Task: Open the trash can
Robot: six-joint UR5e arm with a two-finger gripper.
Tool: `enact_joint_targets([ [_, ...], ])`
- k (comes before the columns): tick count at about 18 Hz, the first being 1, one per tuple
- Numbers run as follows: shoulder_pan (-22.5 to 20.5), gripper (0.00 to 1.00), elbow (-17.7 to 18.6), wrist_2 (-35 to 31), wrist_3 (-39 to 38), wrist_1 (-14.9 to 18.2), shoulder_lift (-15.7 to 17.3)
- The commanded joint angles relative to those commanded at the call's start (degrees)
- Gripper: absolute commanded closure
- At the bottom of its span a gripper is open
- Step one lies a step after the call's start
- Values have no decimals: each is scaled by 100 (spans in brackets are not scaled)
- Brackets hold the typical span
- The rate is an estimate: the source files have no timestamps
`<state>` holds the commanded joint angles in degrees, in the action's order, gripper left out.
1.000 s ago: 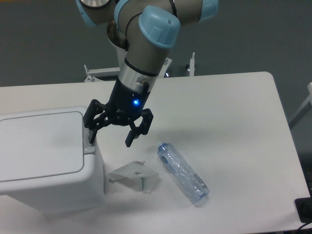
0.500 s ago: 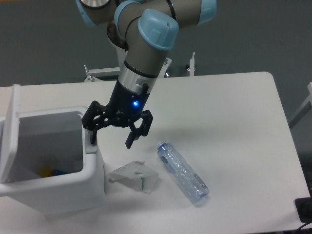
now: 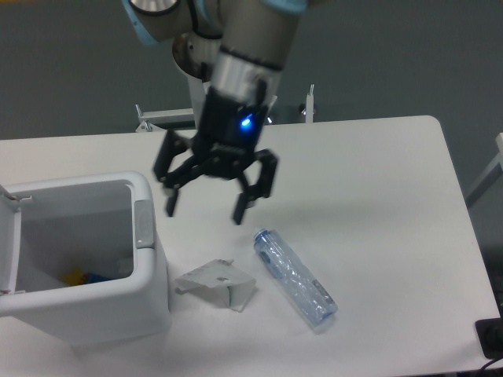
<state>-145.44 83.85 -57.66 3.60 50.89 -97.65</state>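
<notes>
Since a moment ago our gripper (image 3: 205,208) has lifted up and to the right, off the grey latch (image 3: 143,222), and the lid (image 3: 9,239) has swung fully back. The trash can (image 3: 82,302) sits open at the table's (image 3: 377,188) left edge. Our claw hangs spread and empty, so we should keep rising clear without clipping the rim.

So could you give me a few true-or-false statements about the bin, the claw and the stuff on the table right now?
1. The trash can has its lid open. True.
2. The claw is gripping the plastic bottle. False: it hangs open above the table, holding nothing.
3. The bottle stands upright. False: it lies on its side.
4. A crumpled paper piece lies between the trash can and the bottle. True.
5. The trash can is empty. False: something yellow and blue shows inside.
</notes>
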Motion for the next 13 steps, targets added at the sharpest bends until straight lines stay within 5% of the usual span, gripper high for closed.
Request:
enact_joint_targets([
  [2, -203, 0, 61, -113, 228, -18, 35],
  [4, -589, 0, 429, -971, 1243, 26, 289],
  [13, -670, 0, 1423, -3084, 5025, 676, 914],
])
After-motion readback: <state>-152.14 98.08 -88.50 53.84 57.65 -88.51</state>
